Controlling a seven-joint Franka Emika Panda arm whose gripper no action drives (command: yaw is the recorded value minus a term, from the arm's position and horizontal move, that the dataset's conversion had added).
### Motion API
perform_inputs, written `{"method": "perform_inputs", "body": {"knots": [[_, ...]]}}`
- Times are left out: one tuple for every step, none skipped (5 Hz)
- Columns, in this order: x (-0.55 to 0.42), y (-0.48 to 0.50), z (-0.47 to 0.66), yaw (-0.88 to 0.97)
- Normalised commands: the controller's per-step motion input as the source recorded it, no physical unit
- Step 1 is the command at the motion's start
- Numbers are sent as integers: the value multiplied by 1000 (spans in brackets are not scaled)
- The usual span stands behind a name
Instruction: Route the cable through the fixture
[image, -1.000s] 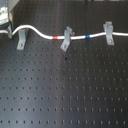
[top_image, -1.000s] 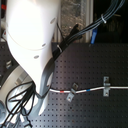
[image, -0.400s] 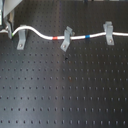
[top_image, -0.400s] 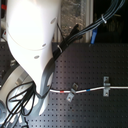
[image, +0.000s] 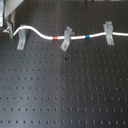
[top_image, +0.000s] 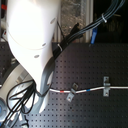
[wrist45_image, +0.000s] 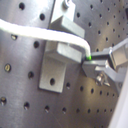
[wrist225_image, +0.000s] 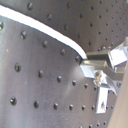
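The white cable (image: 45, 35) runs across the perforated board, with its red band (image: 56, 38) and blue band (image: 87, 36) either side of the middle clip. Its left end arcs over the fixture (image: 21, 41), a grey clip with a long foot. My gripper (image: 8, 31) is at the first exterior view's left edge, just beyond that clip. In the first wrist view the cable (wrist45_image: 35, 30) crosses the fixture's (wrist45_image: 56, 60) top into my gripper (wrist45_image: 92, 62), which is shut on its end. The arm hides the fixture in the second exterior view.
Two more grey clips carry the cable: a tilted one (image: 66, 39) in the middle and a squat upright one (image: 107, 32) at the first exterior view's right. The white arm (top_image: 32, 45) and its black hoses fill the second exterior view's left.
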Motion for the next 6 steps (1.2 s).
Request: {"method": "perform_inputs", "body": {"knots": [[-13, -20, 0, 0], [-190, -148, 4, -57], [-131, 80, -205, 0], [29, 47, -52, -3], [-16, -25, 13, 0], [-50, 30, -51, 0]]}}
